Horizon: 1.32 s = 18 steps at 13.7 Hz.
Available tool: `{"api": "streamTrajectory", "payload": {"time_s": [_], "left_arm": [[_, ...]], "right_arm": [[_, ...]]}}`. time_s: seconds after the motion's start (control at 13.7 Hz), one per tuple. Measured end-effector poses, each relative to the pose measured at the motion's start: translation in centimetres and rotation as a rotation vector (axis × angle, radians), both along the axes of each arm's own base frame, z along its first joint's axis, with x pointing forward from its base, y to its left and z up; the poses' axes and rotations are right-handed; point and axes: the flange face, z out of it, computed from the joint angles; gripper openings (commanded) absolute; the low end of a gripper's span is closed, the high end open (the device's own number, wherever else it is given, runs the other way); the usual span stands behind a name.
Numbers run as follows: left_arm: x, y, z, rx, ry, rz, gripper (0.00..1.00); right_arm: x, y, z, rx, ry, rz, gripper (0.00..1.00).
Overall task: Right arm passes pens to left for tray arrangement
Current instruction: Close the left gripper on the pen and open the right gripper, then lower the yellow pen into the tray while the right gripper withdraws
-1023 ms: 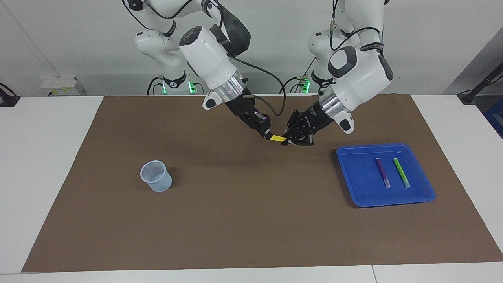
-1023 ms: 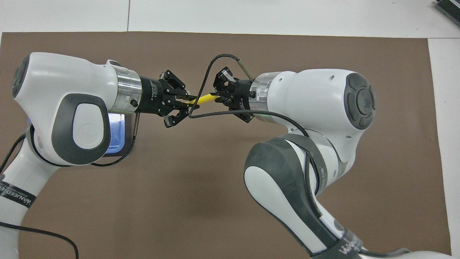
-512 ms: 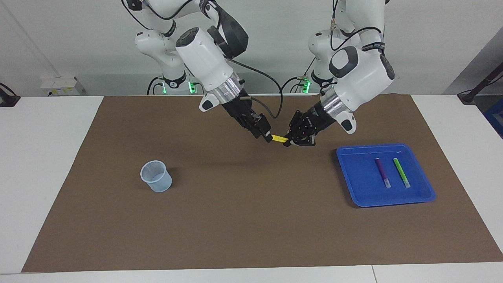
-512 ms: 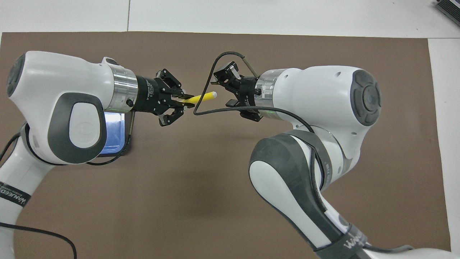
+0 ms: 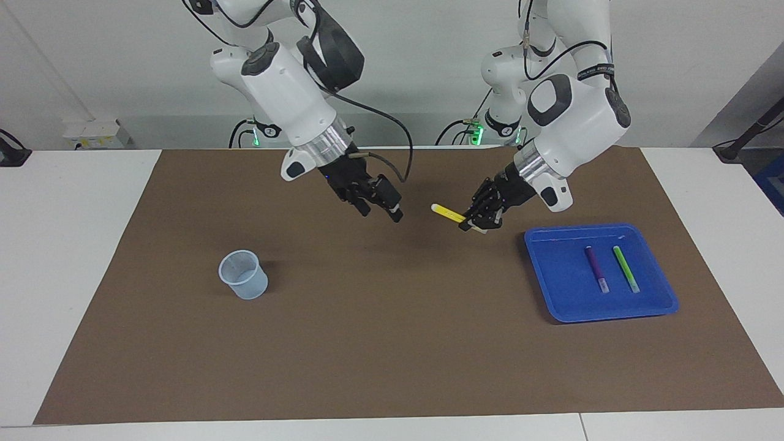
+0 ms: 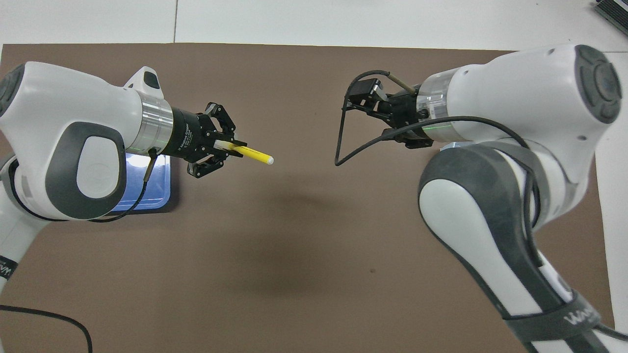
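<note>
Your left arm's black gripper (image 5: 473,224) hangs over the brown mat (image 5: 392,343), fingertips pinched on one end of the short yellow marker pen (image 5: 449,213), whose whitish tip points at 9 o'clock in the facing view toward your right arm's black claw gripper (image 5: 381,211), jaws spread and holding nothing, apart from the pen. At 4 o'clock of the held pen, the shallow bright blue plastic tray (image 5: 551,278) holds the purple pen (image 5: 596,268) and green pen (image 5: 626,268) side by side. The small translucent cup (image 5: 244,274) stands toward the right arm's end.
</note>
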Motion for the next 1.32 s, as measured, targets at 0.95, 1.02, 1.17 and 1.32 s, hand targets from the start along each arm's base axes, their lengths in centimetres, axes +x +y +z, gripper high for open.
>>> {"api": "streamTrajectory", "payload": {"time_s": [0.95, 1.02, 1.17, 1.32], "left_arm": [[-1.7, 5.0, -3.3, 0.28, -0.333, -0.795, 0.0], [-1.4, 5.7, -3.3, 0.304, -0.357, -0.849, 0.0], [-0.7, 7.7, -3.2, 0.35, -0.418, -0.966, 0.0], [0.2, 10.4, -3.8, 0.412, -0.504, -1.056, 0.0]], "right_arm": [[-2.1, -18.9, 2.8, -0.32, 0.033, 0.363, 1.0], [-2.2, -19.5, 2.7, -0.335, 0.042, 0.368, 1.0], [-2.3, -20.3, 2.7, -0.363, 0.052, 0.374, 1.0], [-2.4, -20.5, 2.8, -0.383, 0.052, 0.374, 1.0]]}}
